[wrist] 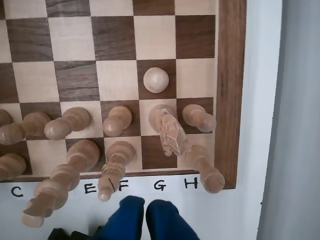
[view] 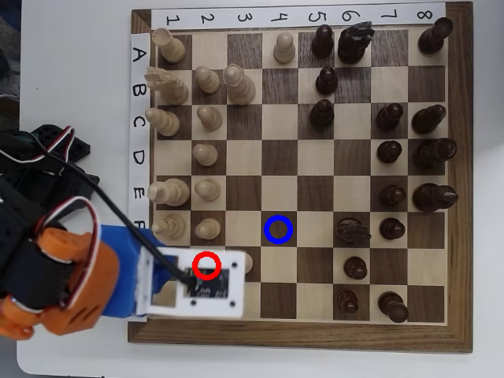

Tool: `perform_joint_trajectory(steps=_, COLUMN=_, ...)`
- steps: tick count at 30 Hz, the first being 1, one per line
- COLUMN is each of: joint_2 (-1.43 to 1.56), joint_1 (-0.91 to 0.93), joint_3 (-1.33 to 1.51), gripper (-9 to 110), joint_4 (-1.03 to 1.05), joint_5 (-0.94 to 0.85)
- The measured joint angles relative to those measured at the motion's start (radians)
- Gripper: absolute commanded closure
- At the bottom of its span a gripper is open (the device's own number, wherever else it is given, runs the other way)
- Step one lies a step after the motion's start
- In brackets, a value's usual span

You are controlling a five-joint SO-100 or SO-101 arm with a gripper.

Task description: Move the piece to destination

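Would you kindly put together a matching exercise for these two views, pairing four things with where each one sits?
Things:
1. blue ring
2. red ring
3. knight-shaped piece
4. tool

Places:
A. stands on a light square in file G, wrist view
B. at the bottom edge of the wrist view, off the board
C. on an empty dark square, overhead view
D. over the white mount, overhead view

Pairs: 1-C, 2-D, 3-A, 4-B
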Motion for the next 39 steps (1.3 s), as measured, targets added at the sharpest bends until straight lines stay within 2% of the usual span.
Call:
perform_joint_trajectory(steps=15, joint_2=-0.127, joint_1=0.000, joint_3=0.000, gripper=99, joint_4=-0.008, joint_5=-0.176)
perform_joint_trajectory(steps=24, joint_2=-0.133, joint_1=0.000, joint_3=0.000, gripper=97, joint_4=-0.091, joint_5=-0.229)
perform_joint_trajectory(steps=30, joint_2=-0.133, joint_1=0.014, joint_3=0.000, gripper=95, joint_4=-0.144, joint_5=-0.267)
perform_joint_trajectory(steps=39, joint_2=-0.143, joint_1=0.043, joint_3=0.000, gripper=84, joint_4=-0.169, joint_5=-0.337)
